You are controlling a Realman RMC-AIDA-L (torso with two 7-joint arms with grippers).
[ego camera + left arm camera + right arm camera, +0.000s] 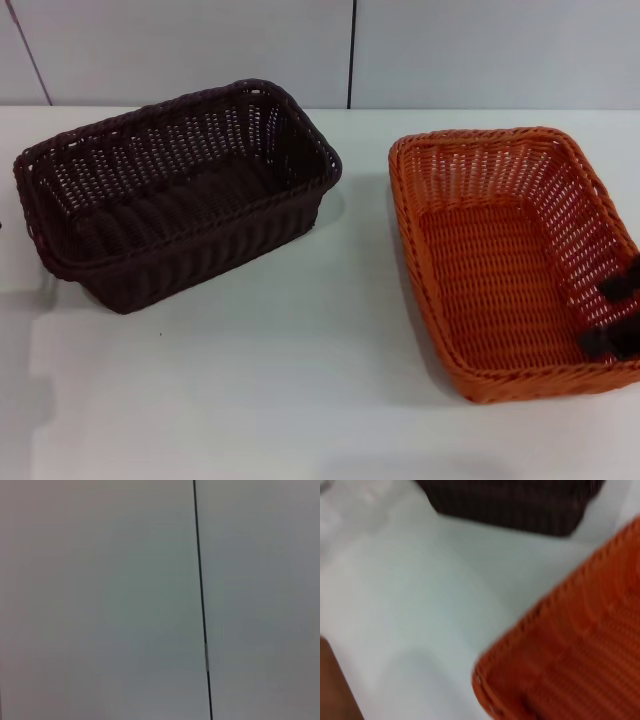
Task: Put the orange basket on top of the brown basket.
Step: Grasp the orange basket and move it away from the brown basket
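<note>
The brown basket (180, 190) stands empty on the left of the white table (300, 380). The orange basket (510, 255) stands empty on the right, about a hand's width from it. My right gripper (612, 312) comes in from the right edge of the head view. Its two black fingertips (620, 280) are apart, over the orange basket's right wall, with orange weave showing between them. The right wrist view shows a corner of the orange basket (570, 655) close up and the brown basket (510, 505) farther off. My left gripper is out of view.
A grey panelled wall (200, 50) with a dark vertical seam (351, 50) runs behind the table. The left wrist view shows only this wall and its seam (201, 600). Bare white tabletop lies in front of and between the baskets.
</note>
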